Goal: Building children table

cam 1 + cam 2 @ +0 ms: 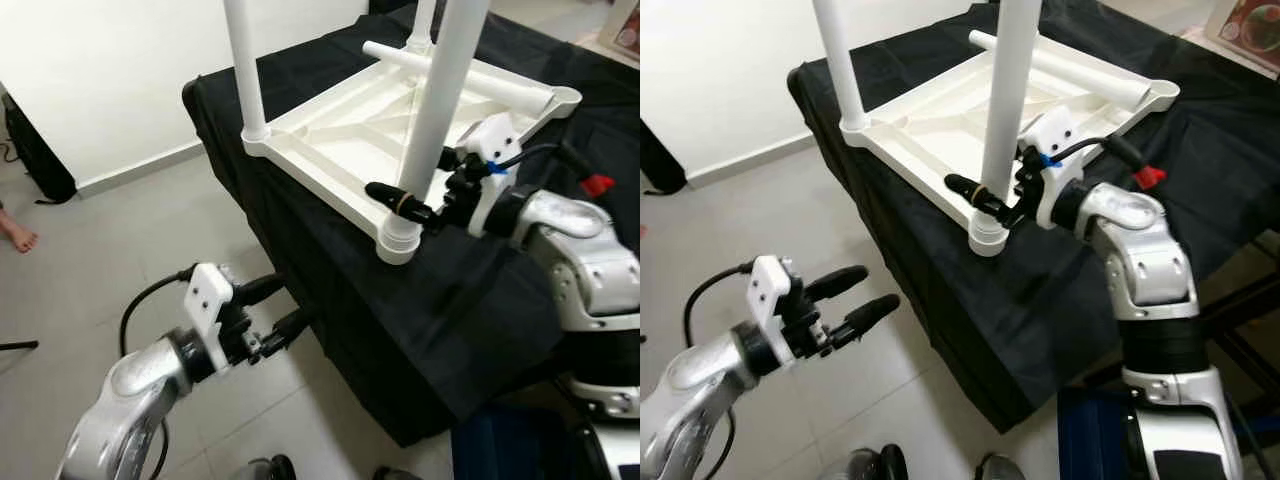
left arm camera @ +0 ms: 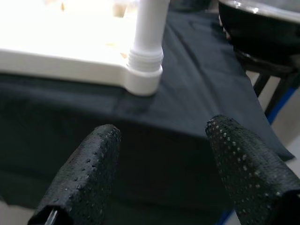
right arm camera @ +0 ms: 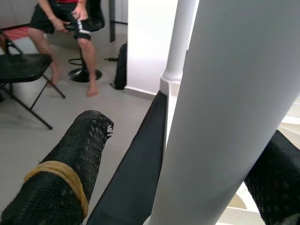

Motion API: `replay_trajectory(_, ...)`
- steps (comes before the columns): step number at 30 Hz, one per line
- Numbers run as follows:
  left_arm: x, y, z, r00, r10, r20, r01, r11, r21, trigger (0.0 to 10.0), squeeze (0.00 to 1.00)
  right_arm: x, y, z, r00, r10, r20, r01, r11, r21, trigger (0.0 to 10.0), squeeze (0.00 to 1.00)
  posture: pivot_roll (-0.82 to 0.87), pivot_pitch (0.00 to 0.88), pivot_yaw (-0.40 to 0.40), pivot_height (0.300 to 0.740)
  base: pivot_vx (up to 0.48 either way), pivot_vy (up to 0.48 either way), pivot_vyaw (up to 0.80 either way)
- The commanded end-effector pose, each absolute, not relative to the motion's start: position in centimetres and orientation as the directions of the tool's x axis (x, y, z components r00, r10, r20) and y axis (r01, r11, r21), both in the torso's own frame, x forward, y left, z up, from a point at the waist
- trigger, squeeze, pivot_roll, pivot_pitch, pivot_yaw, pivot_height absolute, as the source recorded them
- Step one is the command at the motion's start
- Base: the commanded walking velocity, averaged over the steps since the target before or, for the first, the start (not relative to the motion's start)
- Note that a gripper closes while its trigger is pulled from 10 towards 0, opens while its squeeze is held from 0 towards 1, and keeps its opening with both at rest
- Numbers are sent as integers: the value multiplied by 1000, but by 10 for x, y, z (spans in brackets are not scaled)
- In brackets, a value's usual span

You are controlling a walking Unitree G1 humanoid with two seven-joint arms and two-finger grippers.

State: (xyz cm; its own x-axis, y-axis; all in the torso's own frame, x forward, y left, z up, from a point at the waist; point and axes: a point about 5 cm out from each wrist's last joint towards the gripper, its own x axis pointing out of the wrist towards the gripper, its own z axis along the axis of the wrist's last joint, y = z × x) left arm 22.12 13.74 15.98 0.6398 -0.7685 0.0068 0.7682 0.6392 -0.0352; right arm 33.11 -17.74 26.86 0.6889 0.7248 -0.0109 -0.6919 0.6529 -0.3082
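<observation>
The white plastic table top [image 1: 330,125] lies upside down on a table draped in black cloth [image 1: 470,300]. Three white legs stand upright in its corners: the near leg [image 1: 440,100] in its socket [image 1: 398,240], a left leg [image 1: 243,70] and a far leg. Another leg [image 1: 455,68] lies across the far side. My right gripper [image 1: 405,185] is open and straddles the near leg [image 3: 220,93] low down. One finger [image 3: 70,164] stands apart from that leg. My left gripper [image 1: 877,287] hangs open and empty over the floor, beside the cloth's front.
A person [image 3: 65,18] sits by a black folding chair [image 3: 23,65] across the room. A bare foot [image 1: 15,235] and a black bag [image 1: 35,150] lie at the left by the wall. A red clip [image 1: 597,185] sits near my right arm, a blue object [image 1: 500,440] below.
</observation>
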Motion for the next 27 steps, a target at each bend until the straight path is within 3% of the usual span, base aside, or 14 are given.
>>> replay_trajectory(1, 214, 141, 160, 649, -761, -14, 760, 649, -35, 10000, 0, 331, -175, 260, 645, 763, -55, -738, 602, -305, 10000, 0, 7, 162, 19, 740, 0, 0, 0)
replay_trajectory(10, 201, 144, 158, 655, -755, -27, 753, 656, -53, 10000, 0, 335, -187, 263, 639, 766, -70, -743, 590, -316, 10000, 0, 8, 173, 12, 740, 0, 0, 0)
replay_trajectory(11, 200, 143, 158, 659, -752, -27, 750, 659, -54, 10000, 0, 335, -187, 262, 633, 770, -72, -747, 584, -317, 3451, 0, 8, 179, 12, 740, 0, 0, 0)
replay_trajectory(14, 200, 142, 159, 666, -745, -24, 744, 666, -52, 10000, 0, 336, -185, 261, 631, 772, -73, -748, 581, -322, 3451, 0, 9, 184, 9, 740, 0, 0, 0)
replay_trajectory(15, 201, 141, 160, 673, -740, -15, 738, 672, -53, 10000, 0, 336, -184, 259, 638, 767, -73, -741, 585, -329, 0, 0, 8, 187, 10, 740, 0, 0, 0)
replay_trajectory(27, 205, 132, 164, 687, -727, 6, 726, 685, -54, 10000, 0, 336, -186, 248, 822, 568, -40, -542, 759, -360, 0, 0, -6, 197, 5, 740, 0, 0, 0)
